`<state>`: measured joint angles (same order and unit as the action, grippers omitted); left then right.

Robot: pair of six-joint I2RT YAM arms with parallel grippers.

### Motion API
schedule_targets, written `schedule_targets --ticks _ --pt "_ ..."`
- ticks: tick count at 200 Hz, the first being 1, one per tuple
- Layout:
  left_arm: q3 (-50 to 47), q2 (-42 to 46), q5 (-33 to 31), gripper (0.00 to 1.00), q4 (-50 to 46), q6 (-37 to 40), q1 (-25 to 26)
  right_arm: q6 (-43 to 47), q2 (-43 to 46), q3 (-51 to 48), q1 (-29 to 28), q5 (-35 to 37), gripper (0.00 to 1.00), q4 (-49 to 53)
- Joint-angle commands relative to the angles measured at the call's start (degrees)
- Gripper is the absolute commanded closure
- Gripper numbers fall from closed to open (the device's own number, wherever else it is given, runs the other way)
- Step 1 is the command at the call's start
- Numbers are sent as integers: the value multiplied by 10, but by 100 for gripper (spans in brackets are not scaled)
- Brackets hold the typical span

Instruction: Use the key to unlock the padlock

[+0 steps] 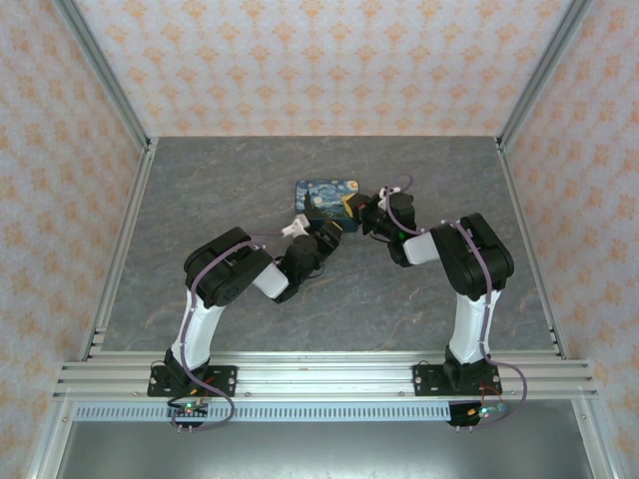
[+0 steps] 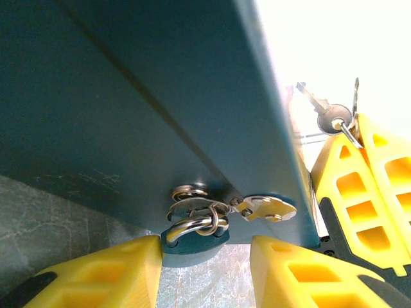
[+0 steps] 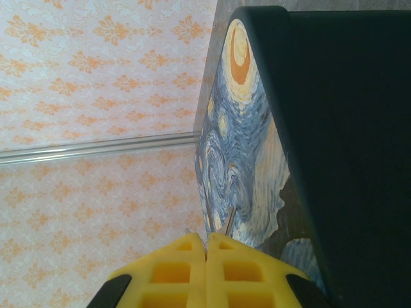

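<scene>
Padlock (image 2: 192,249): dark body, silver shackle hooked through the hasp (image 2: 266,208), sits ungripped between the parted fingers of my left hand (image 2: 205,256). My right hand (image 3: 205,242) is clenched on the key (image 2: 334,119).

"What colours did the box (image 3: 244,160) have?"
"Blue and white swirls with yellow-orange on top, and plain dark teal on its sides."
"And the walls (image 3: 96,64)?"
"Pale peach with an orange floral repeat. The table (image 1: 250,299) was veined grey."
"The metal?"
"The key (image 2: 324,112) and the padlock (image 2: 192,226) shackle were silver. The left gripper (image 2: 205,249) and right gripper (image 3: 205,256) had yellow fingers (image 2: 289,273)."
</scene>
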<state>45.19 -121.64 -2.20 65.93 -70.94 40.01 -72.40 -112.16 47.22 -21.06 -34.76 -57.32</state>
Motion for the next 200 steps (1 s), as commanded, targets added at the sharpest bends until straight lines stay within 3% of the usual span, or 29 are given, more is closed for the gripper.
schedule_targets --ticks 1,39,72,110,139,200 --pt "-5 19 -3 59 -36 4 -1 -1 -19 -10 0 -1 100 5" --pt "47 43 -2 53 -217 32 -1 -2 -22 -12 0 -1 100 1" --pt "62 38 -6 47 -257 44 -3 -3 -22 -14 0 0 100 1" --pt "70 21 -4 45 -246 54 -6 -1 -22 -15 0 0 100 1" --pt "60 10 22 44 -164 54 -10 -2 -24 -16 0 0 100 0" --pt "24 75 35 44 -131 57 -10 -3 -26 -12 0 0 100 -1"
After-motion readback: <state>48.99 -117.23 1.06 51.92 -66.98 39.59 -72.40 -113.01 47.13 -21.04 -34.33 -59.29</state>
